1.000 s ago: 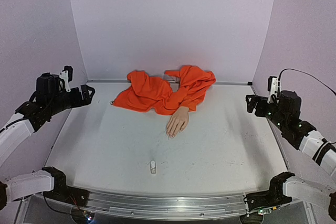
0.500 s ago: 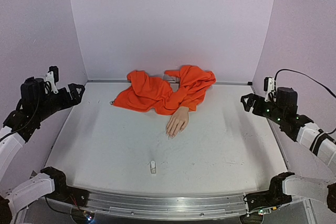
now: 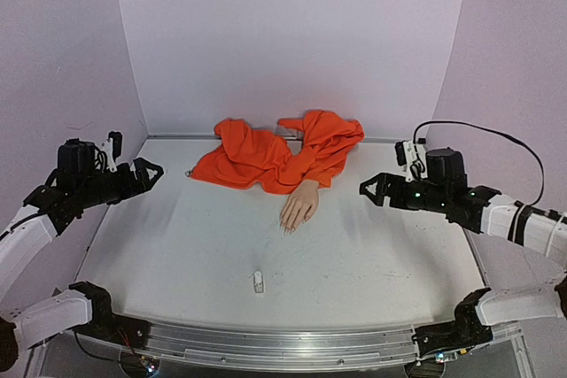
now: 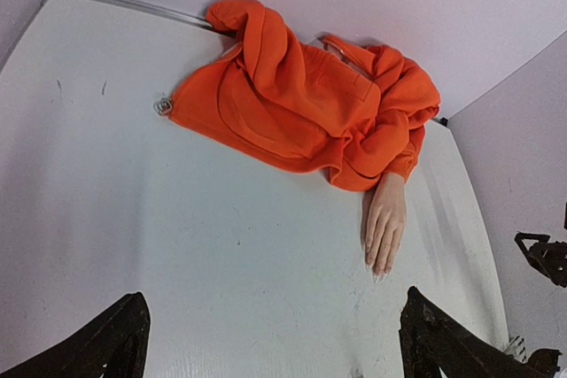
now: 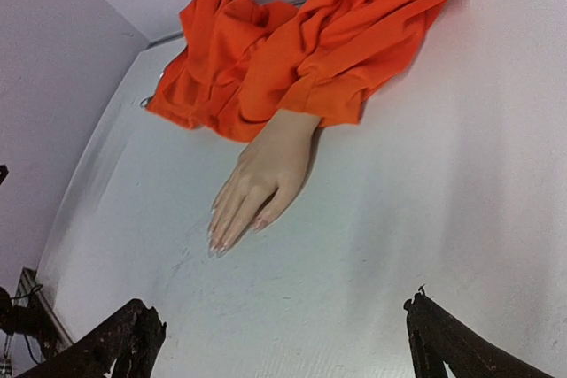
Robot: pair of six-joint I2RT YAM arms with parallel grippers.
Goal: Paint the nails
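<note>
Right claw [image 3: 371,190] nearer nails [image 3: 287,229] — agape

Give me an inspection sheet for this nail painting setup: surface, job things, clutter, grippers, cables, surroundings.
Surface: white table, faintly scuffed.
Job's things: mannequin hand lies palm down mid-table, nails pointing toward the arms; orange sleeve bunched behind it; small white bottle near the front edge, apart from the hand.
Clutter: small metal piece at the fabric's left corner.
Grippers: left gripper and right gripper open, empty, at either side.
Cables: black cable loops over the right arm.
Surroundings: plain lilac walls.
</note>
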